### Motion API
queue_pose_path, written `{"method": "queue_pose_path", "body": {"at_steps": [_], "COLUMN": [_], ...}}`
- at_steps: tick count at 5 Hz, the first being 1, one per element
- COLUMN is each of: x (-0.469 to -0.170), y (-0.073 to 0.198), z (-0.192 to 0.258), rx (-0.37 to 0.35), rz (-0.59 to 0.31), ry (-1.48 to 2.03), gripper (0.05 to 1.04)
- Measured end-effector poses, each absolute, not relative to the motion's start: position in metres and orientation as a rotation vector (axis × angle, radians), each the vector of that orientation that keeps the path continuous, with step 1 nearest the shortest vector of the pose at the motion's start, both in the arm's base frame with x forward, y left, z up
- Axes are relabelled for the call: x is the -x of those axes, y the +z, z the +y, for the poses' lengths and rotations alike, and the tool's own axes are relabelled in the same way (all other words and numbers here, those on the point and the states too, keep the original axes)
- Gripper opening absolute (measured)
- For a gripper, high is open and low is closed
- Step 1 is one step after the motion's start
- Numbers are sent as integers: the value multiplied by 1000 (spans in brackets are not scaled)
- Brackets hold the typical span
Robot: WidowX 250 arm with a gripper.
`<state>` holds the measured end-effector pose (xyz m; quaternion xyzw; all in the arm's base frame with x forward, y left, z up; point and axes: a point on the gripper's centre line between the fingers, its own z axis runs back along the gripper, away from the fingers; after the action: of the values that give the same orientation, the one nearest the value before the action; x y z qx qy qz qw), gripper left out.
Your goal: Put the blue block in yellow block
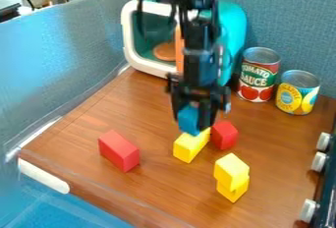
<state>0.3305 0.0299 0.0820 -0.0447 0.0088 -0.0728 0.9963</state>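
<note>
Because the blue block [188,119] sat between the fingers of the end effector [193,123], the grasping half of the job looked done. The end effector was closed on it, and the block hung low in that grip, its lower edge overlapping in view the far end of the long yellow block [187,148] just beneath. Whether the two touched could not be told from this angle. What seemed left was the placing: centring the blue block over its target, lowering it, opening up and backing away.

Which yellow the task meant was not certain. The long one lay nearest, right under the end effector—likely the target—while an upper yellow block [232,169] rested on a lower yellow block [232,192], farther from the end effector, toward the camera and to its right in view.

A small red block [224,134] was close below and right of the end effector, beside the long yellow one; a careless descent could have nudged it. A longer red block [119,150] lay well apart on the desk [154,192], below and left of the end effector. Beyond it, up and to the right, stood the tomato sauce can [258,74] and the pineapple can [297,92].
</note>
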Motion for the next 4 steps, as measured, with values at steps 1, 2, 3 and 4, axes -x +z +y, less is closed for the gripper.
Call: {"method": "queue_pose_path", "body": {"at_steps": [1,2,3,4], "x": [-307,-296,-286,-286], "y": [135,155,141,122], "z": [-3,-34,-77,-82], "rx": [21,-14,13,41], "rz": [-123,-172,-83,-9], "ry": [-247,-372,-544,-583], "gripper": [606,606,606,606]}}
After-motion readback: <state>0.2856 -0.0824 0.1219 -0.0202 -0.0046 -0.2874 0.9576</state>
